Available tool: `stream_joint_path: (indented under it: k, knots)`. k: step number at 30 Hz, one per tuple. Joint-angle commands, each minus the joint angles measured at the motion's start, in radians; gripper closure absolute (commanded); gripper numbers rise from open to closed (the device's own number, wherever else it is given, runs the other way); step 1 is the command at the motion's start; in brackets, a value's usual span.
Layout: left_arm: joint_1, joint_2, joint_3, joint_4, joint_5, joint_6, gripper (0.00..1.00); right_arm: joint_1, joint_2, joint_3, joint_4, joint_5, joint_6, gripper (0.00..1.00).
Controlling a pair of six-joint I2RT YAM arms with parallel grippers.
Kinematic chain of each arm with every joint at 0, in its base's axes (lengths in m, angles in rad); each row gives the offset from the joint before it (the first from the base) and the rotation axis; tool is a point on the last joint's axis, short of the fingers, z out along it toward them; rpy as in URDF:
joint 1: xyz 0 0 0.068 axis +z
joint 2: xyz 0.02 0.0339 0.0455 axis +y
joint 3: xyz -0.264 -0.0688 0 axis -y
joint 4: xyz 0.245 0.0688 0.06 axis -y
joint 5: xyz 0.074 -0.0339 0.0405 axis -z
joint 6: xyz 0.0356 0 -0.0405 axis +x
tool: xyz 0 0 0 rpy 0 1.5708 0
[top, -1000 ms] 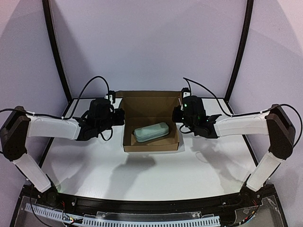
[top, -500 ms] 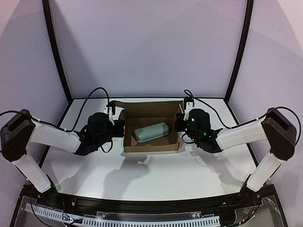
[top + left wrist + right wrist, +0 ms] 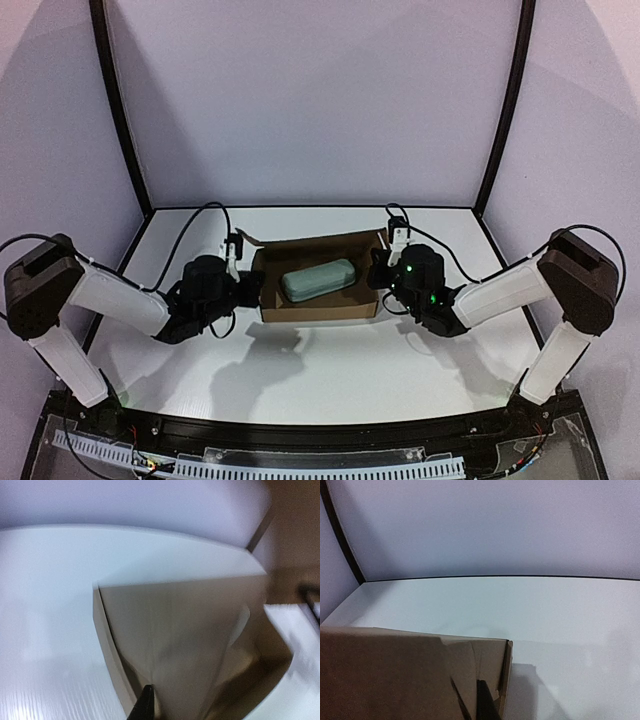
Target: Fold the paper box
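Midway between the worktop's [image 3: 320, 375] left and right edges, a little nearer the far edge than the near one, sits the paper box [image 3: 318, 308]. Its tray is formed, and its lid panel is raised at the back and leans forward over the opening. A pale grey-green case [image 3: 320, 278] lies slantwise inside, not yet covered.

The left tool [image 3: 243, 284] is at the box's left end and the right tool [image 3: 384, 268] at its right end. The right tool is closed almost to nothing. Its wrist view shows one dark fingertip [image 3: 483, 700] against the cardboard just inside the end wall, so it looks pinched on the thin lid edge. The left tool is likewise all but closed. Its view shows a single fingertip [image 3: 145, 706] at the fold beside the lid panel, apparently nipping the cardboard, though the second finger is hidden.

The step in hand appears to be bringing the lid down. To do it well, both ends should descend together so the panel does not twist. The side flaps should go inside the tray's end walls, and the case must clear the lid. A thin pinch can slip or crease the board, so a slow, even arc about the back crease suits best.
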Motion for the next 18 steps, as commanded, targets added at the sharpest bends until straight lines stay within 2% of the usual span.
stream_joint_path:
  k: [1, 4, 9, 11, 14, 16, 18]
  knots:
    - [-0.034, -0.007, -0.062, -0.171, 0.105, -0.037, 0.84, 0.043, 0.05, -0.038, -0.156, -0.111, 0.023, 1.0]
    - [-0.034, -0.063, -0.067, -0.193, 0.095, -0.04, 0.71, 0.043, 0.038, -0.028, -0.187, -0.081, 0.021, 1.0]
    - [-0.035, -0.162, -0.077, -0.231, 0.087, -0.041, 0.57, 0.043, 0.043, -0.019, -0.195, -0.07, 0.023, 1.0]
    - [-0.036, -0.196, -0.085, -0.253, 0.076, -0.044, 0.49, 0.043, 0.047, -0.017, -0.192, -0.061, 0.022, 1.0]
    - [-0.036, -0.307, -0.117, -0.322, 0.02, -0.053, 0.32, 0.043, 0.052, -0.014, -0.187, -0.058, 0.025, 1.0]
    - [-0.035, -0.392, -0.133, -0.396, -0.028, -0.066, 0.06, 0.044, 0.054, -0.01, -0.187, -0.057, 0.028, 1.0]
    - [-0.036, -0.456, -0.127, -0.475, -0.068, -0.084, 0.02, 0.043, 0.057, -0.008, -0.185, -0.057, 0.03, 1.0]
